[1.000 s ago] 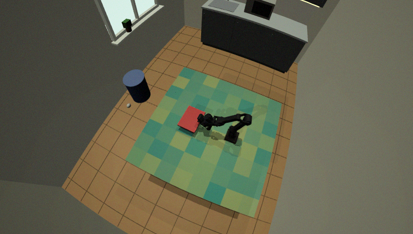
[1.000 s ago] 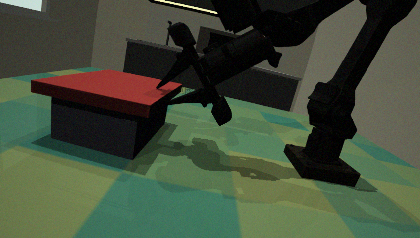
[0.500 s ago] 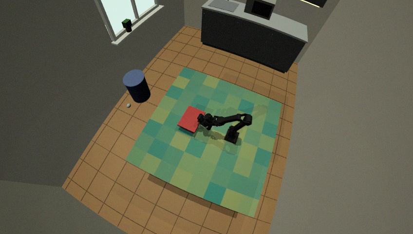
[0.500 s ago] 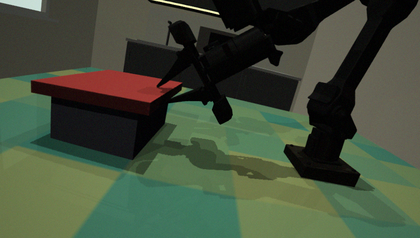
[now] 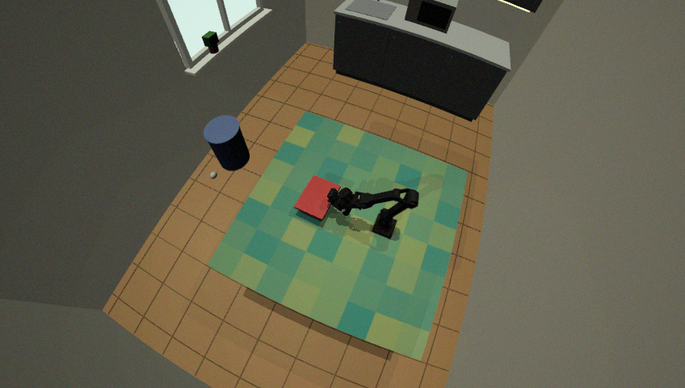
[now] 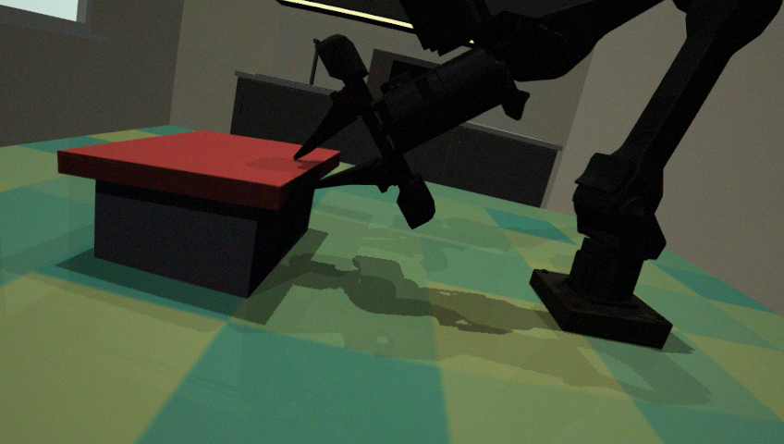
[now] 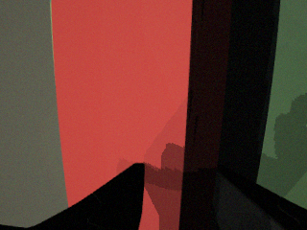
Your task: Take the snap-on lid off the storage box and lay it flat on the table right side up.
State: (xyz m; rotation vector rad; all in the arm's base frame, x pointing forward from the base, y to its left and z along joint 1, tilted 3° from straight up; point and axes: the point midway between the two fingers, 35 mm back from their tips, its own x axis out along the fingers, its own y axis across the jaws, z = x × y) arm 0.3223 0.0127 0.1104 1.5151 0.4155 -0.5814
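Observation:
The red lid (image 5: 314,196) (image 6: 192,154) (image 7: 120,86) lies right side up on top of the dark grey storage box (image 6: 176,236) and overhangs its walls. A dark band shows just under the lid's rim; whether it is shadow or a small gap I cannot tell. The box stands on the table. My gripper (image 6: 307,173) (image 7: 177,173) is shut on the lid's edge nearest the arm's base, one finger on the top face and the other below the rim. The lower fingertip is in view beside the box.
The patchwork green table top (image 5: 331,288) (image 6: 330,385) bears the box and the arm's base (image 5: 384,226) (image 6: 605,314), which stands on the box's gripper side. A blue cylinder (image 5: 228,144) and a small white ball (image 5: 213,175) are on the tiled floor beyond the table.

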